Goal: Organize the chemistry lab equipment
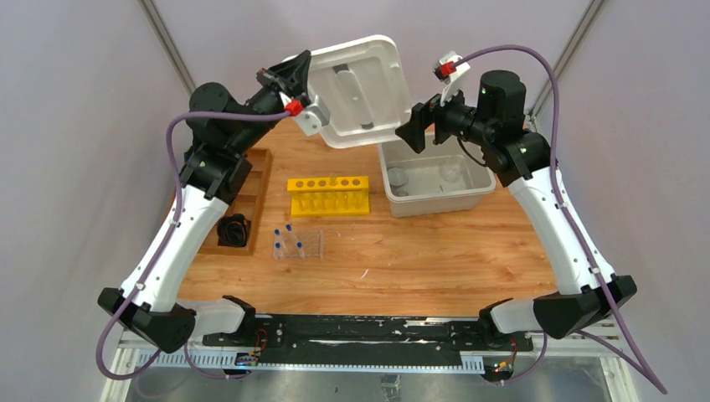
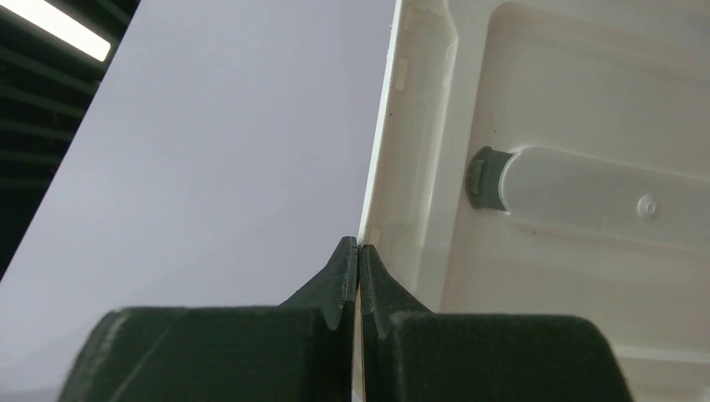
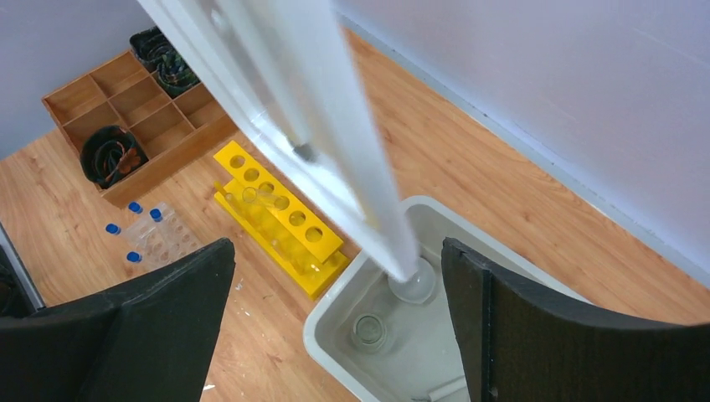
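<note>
the left gripper (image 2: 358,251) is pinched shut on the thin rim of the big white plastic lid (image 1: 360,88) and holds it up in the air, tilted. the right gripper (image 3: 337,260) has its fingers wide apart, just beside the lid and holding nothing.

the pinch is small, so the lid could slip and fall on the grey plastic tub (image 1: 481,180) below. two small clear glass beakers (image 3: 368,329) sit in there and might break.

the top view shows the whole lid. the right wrist view shows the beakers best. the small clear blue-capped tubes (image 1: 289,226) stand in the clear plastic rack (image 1: 300,243), well apart from the tub.
</note>
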